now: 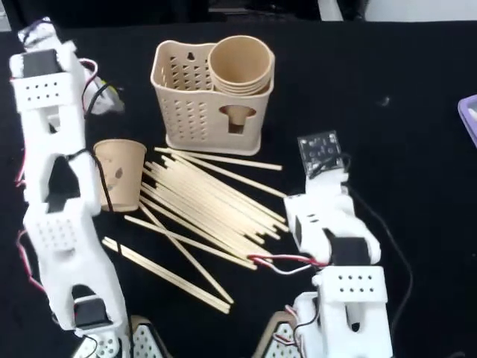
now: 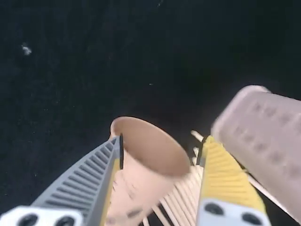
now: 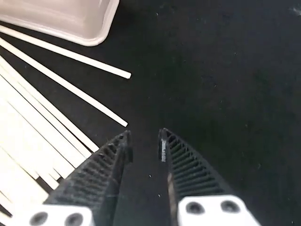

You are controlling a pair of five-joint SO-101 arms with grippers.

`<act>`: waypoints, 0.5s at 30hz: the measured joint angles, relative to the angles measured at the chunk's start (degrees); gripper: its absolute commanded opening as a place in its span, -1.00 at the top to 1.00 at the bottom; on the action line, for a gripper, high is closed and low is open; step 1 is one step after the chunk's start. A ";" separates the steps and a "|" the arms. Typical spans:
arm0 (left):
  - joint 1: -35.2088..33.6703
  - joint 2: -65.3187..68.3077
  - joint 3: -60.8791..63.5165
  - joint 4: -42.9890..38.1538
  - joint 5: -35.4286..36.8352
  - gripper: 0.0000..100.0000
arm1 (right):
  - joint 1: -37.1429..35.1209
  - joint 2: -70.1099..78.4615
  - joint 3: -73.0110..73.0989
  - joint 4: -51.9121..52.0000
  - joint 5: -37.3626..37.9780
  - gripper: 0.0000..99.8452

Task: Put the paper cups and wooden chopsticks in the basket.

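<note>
Progress, as judged: nearly done on cups, nothing on sticks. A stack of nested paper cups [image 1: 240, 63] already sat in one compartment of the basket [image 1: 201, 112]. One loose paper cup [image 1: 119, 175] was left outside it, and every wooden chopstick [image 1: 201, 209] seen was on the table [image 1: 387, 74], fanned in a loose pile w/ a few strays.

Left end effector [image 2: 162, 141]: spread wide around the loose cup, which sat between the fingers w/ its wide end out past the tips. The gray finger [image 2: 89, 174] met the cup's edge. On the side of the yellow finger [image 2: 221, 174] a sliver of gap showed, so prob. not clamped yet. Couldn't tell if the cup rested on the table or was off it. The basket was near, beyond the tips on the yellow-finger side; chopsticks lay under and just past the cup.

Right end effector [image 3: 144, 141]: narrow gap, nothing between the black fingers, hovering over bare cloth. The nearest chopstick ends [image 3: 28, 136] lay just beside one finger; a basket corner [image 3: 70, 19] was farther out ahead on that same side.

Left to do, by my read: this last cup into the basket, then all the sticks. They're thin and flat on cloth, so likely the slow part.

Surface: table under plain black cloth — a few pale specks, otherwise matte. A purple item [image 1: 469, 112] was cut off at the edge, well apart from both end effectors; couldn't tell what it was. Room behind the table: too little shown to say.
</note>
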 measured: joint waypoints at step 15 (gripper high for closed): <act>-3.34 3.69 8.97 0.26 -16.18 0.45 | 0.00 0.00 0.18 -0.35 0.00 0.79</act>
